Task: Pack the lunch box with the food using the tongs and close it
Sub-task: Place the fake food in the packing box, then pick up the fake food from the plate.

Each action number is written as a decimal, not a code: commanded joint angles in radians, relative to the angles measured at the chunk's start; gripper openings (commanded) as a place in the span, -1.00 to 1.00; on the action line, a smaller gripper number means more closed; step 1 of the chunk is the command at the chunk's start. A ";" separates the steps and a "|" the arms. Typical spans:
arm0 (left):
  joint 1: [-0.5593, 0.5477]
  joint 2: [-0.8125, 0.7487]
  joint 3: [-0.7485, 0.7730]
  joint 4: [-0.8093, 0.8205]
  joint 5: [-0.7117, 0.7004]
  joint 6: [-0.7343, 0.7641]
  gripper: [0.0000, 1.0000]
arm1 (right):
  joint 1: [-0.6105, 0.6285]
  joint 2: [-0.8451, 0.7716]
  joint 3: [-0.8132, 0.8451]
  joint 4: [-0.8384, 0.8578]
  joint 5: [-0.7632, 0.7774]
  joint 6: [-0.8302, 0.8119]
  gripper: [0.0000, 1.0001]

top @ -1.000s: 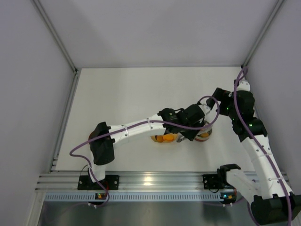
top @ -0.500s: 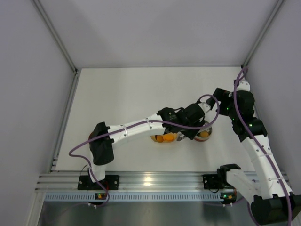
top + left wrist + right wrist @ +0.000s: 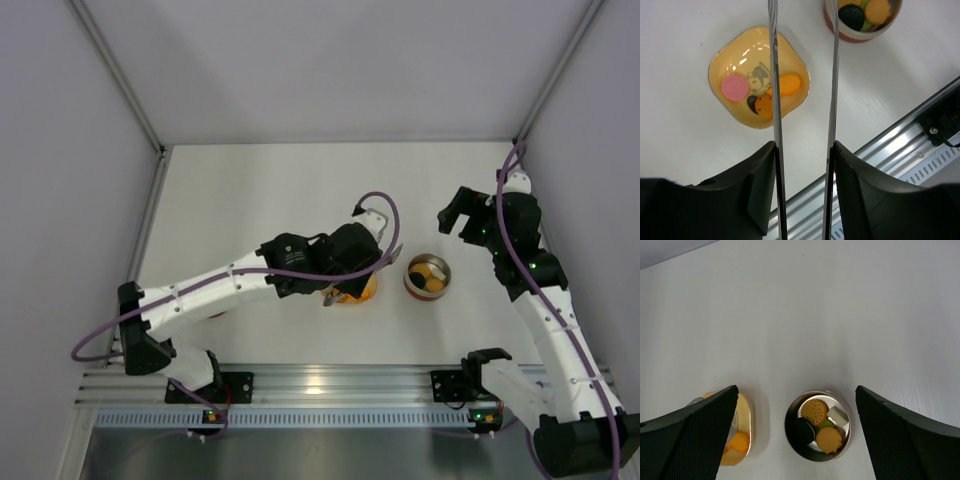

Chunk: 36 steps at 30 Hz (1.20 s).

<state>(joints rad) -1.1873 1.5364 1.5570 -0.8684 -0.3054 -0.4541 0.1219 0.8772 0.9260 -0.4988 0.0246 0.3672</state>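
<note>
The lunch box (image 3: pixel 428 275), a small round steel bowl with a red band, stands lidless on the table; in the right wrist view the lunch box (image 3: pixel 819 426) holds a tan cookie, a dark cookie, green, white and orange food. My left gripper (image 3: pixel 360 262) is shut on the tongs (image 3: pixel 774 75), whose two slender arms run up between its fingers (image 3: pixel 762 190) and out of frame. They hang above the yellow dish (image 3: pixel 720 67), which holds a pink piece (image 3: pixel 735 87) and orange pieces (image 3: pixel 788 84). My right gripper (image 3: pixel 796 388) is open above the lunch box.
The yellow dish (image 3: pixel 368 290) sits just left of the lunch box, partly under my left wrist. An aluminium rail (image 3: pixel 320 385) runs along the near table edge. White walls enclose the table on three sides.
My left arm has swung left and pulled back from the lunch box with the tongs, ending over the yellow dish. The lunch box is now uncovered. The right arm has not moved.
</note>
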 commanded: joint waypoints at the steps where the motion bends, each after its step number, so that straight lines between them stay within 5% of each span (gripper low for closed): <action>1: -0.001 -0.087 -0.074 -0.101 -0.052 -0.089 0.04 | -0.001 0.002 0.039 0.009 -0.012 -0.002 0.99; 12: -0.001 -0.209 -0.219 -0.238 -0.018 -0.192 0.04 | -0.001 0.023 0.031 0.028 -0.020 0.006 0.98; 36: 0.000 -0.154 -0.327 -0.133 0.037 -0.196 0.02 | -0.001 0.017 0.002 0.039 -0.051 0.010 0.99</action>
<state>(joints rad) -1.1873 1.3720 1.2327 -1.0420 -0.2665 -0.6525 0.1219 0.9047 0.9241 -0.4953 -0.0177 0.3702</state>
